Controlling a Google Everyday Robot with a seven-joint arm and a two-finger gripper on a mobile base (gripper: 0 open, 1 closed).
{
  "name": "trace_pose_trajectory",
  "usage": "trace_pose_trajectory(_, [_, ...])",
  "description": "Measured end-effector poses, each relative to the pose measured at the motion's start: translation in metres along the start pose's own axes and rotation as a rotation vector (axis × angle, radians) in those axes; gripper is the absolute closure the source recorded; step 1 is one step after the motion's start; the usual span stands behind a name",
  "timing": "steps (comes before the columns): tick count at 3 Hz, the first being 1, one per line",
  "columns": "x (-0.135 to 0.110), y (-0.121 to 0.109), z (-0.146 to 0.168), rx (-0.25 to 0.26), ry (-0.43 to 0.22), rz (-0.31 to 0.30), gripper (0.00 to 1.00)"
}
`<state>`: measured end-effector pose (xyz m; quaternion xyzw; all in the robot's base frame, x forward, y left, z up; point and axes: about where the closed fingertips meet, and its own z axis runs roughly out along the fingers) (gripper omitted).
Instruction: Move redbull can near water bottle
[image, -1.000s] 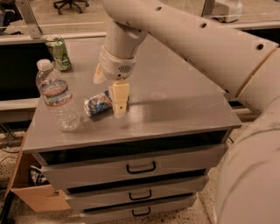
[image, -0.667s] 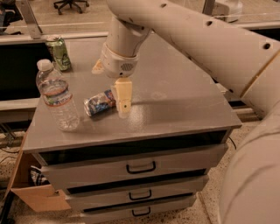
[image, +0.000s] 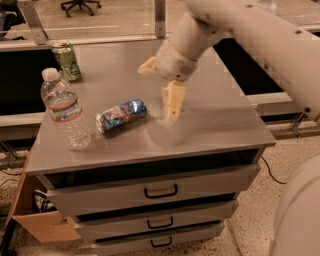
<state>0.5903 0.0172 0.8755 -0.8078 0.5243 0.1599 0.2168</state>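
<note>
The redbull can (image: 121, 115), silver and blue, lies on its side on the grey cabinet top (image: 215, 125). It is just right of the water bottle (image: 65, 112), which stands upright near the front left corner. A small gap separates them. My gripper (image: 156, 93) hangs from the white arm, to the right of the can and apart from it, above the middle of the top. It is open and empty: one beige finger (image: 172, 102) points down and the other (image: 146, 66) sticks out to the left.
A green can (image: 67, 61) stands upright at the back left corner. The cabinet has three drawers with black handles (image: 161, 191). A cardboard box (image: 40, 220) sits on the floor at the left. A dark bench stands behind and beside the cabinet.
My gripper has moved right and away from the redbull can. The can stays lying next to the water bottle.
</note>
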Motion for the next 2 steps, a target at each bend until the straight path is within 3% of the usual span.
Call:
trace_pose_trajectory(1, [0.057,0.0,-0.049,0.112,-0.077,0.086,0.0])
trace_pose_trajectory(2, [0.062,-0.005,-0.062,0.148,-0.093,0.093,0.0])
